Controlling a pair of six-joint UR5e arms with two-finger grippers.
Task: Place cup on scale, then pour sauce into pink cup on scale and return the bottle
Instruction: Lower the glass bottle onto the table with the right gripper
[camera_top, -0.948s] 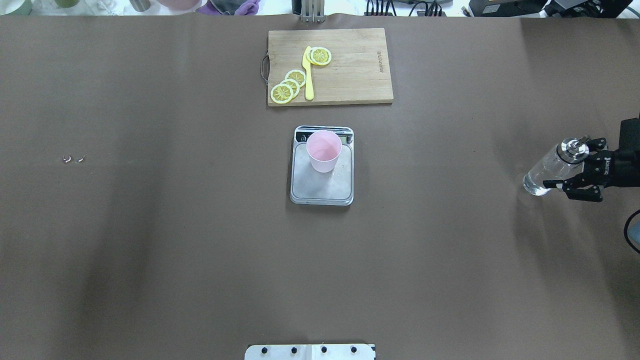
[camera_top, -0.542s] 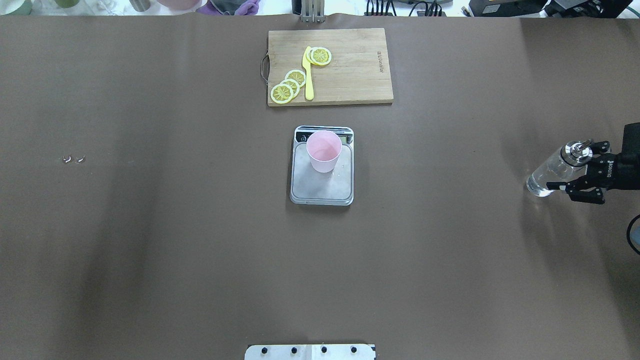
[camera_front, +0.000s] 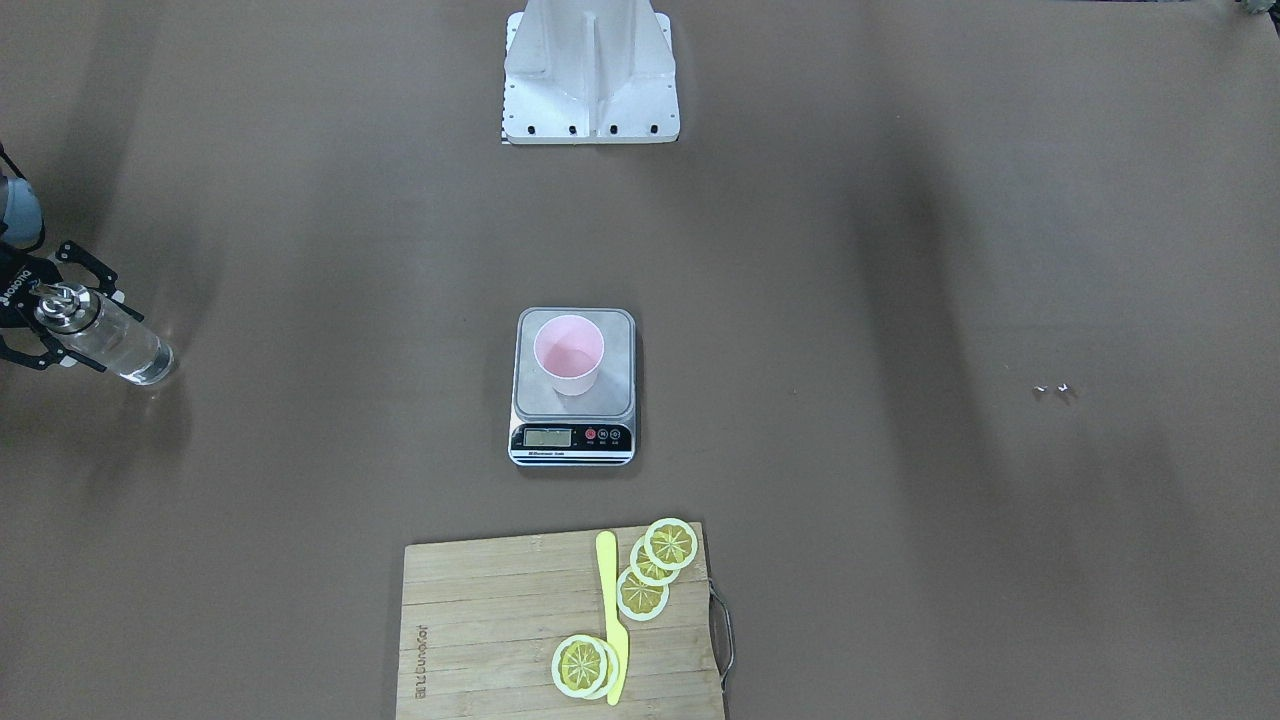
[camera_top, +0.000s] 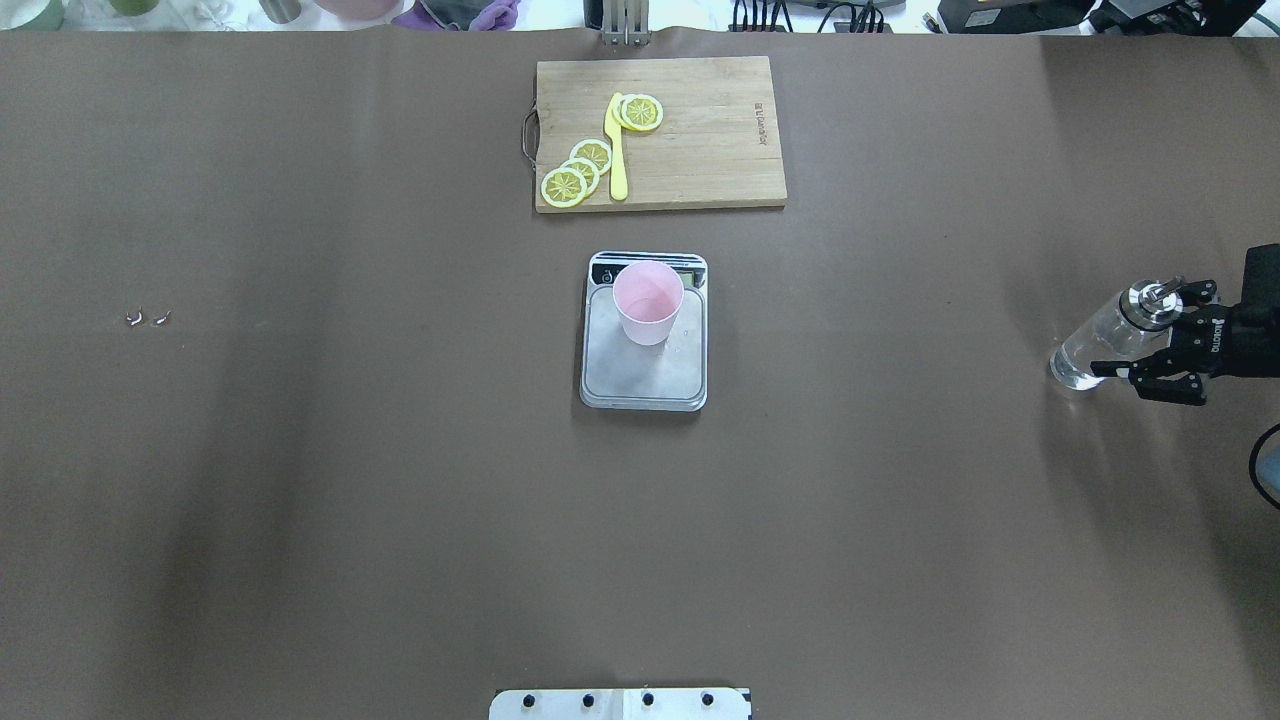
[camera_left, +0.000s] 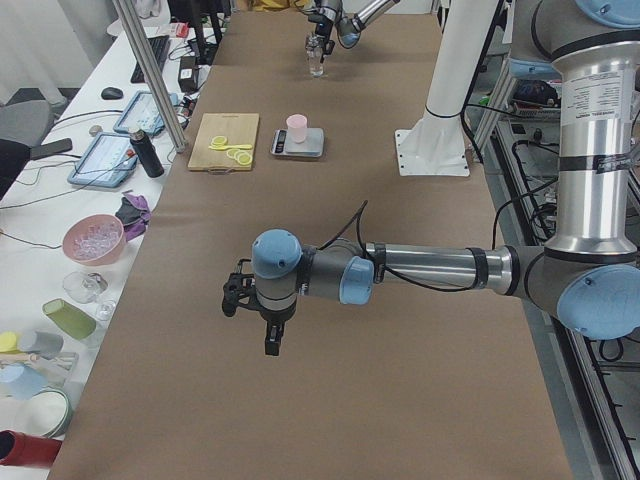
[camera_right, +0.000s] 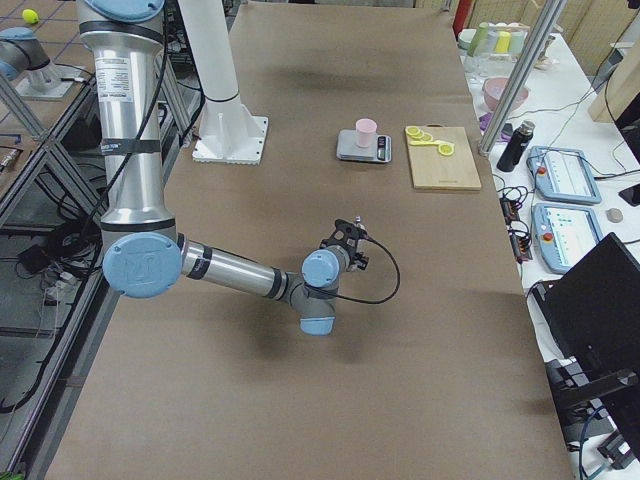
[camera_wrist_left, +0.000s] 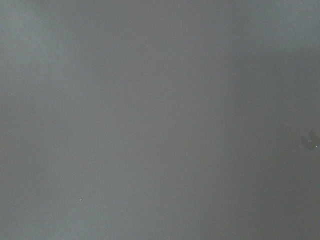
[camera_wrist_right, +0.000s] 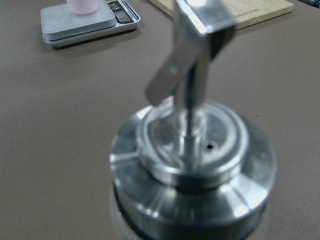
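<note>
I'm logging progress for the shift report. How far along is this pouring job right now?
Done: the cup stands on the scale. In hand: the right gripper straddles the upright bottle, far from the scale. Left: I cannot tell whether the cup is filled, so pouring may remain; the gripper is not yet clear of the bottle.

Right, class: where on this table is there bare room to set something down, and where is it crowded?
Free: the stretch between the scale and the two white specks; the stretch between scale and bottle; the strip from scale to the robot base. Crowded: cup on scale, cutting board just beyond, and the right gripper around the bottle.
</note>
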